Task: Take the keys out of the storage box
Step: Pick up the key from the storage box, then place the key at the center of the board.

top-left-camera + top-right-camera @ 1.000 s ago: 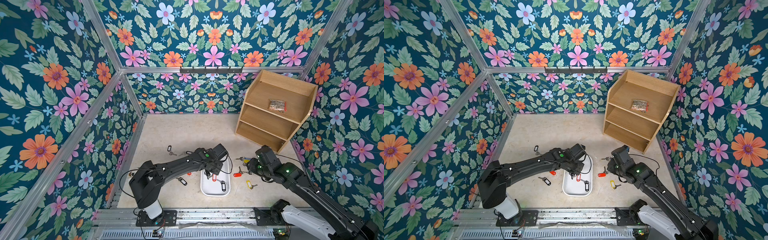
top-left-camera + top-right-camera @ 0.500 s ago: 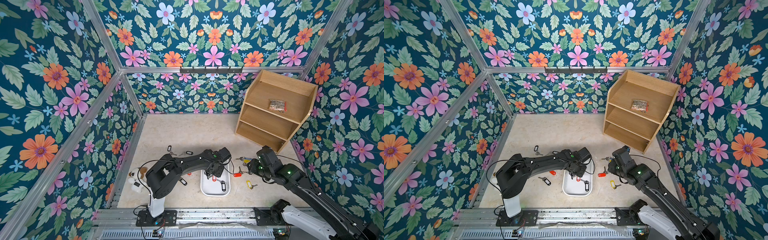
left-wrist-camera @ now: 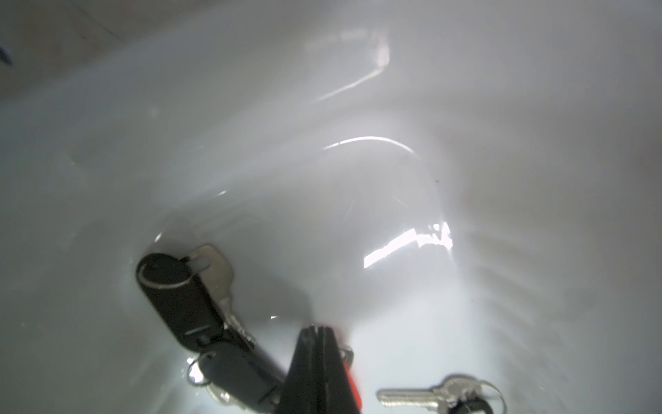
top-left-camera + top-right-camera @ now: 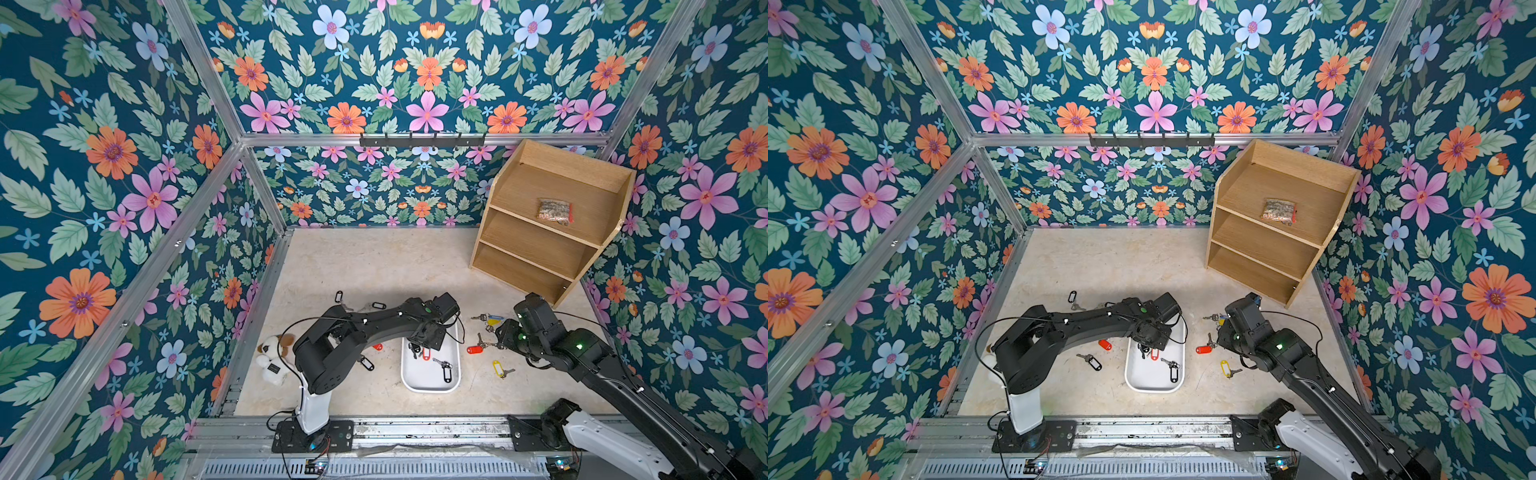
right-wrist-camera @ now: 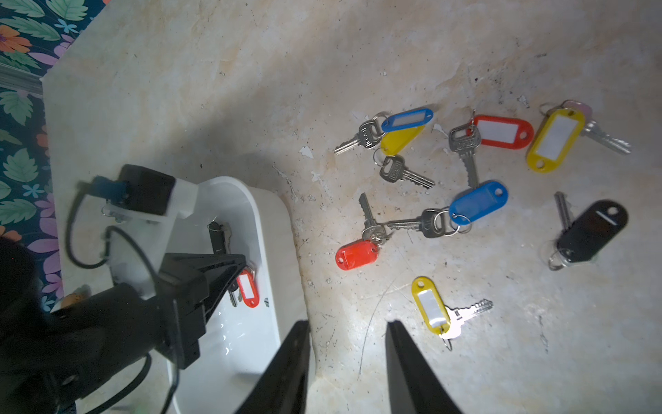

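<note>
The white storage box (image 4: 430, 388) (image 4: 1154, 388) lies on the floor between the arms. My left gripper (image 3: 317, 328) (image 5: 241, 261) reaches down into it. Its jaws are shut, tips at the ring of a red-tagged key (image 5: 247, 286) (image 4: 426, 354). Two black-tagged keys (image 3: 179, 297) lie beside it against the box wall (image 3: 322, 107). Another key (image 3: 426, 396) lies nearer. My right gripper (image 5: 347, 322) (image 4: 496, 338) hovers open and empty over the floor just right of the box. Several keys lie there, among them a red-tagged one (image 5: 356, 254) and a yellow-tagged one (image 5: 430, 308).
More keys lie left of the box, a red-tagged one (image 4: 377, 346) and black-tagged ones (image 4: 365, 363). A plush dog (image 4: 272, 359) sits by the left arm's base. A wooden shelf unit (image 4: 548, 224) holding a clear bag (image 4: 555, 210) stands at the back right.
My left gripper's jaws have gone from open to shut inside the box, and the gripper has come lower. The right arm has not moved.
</note>
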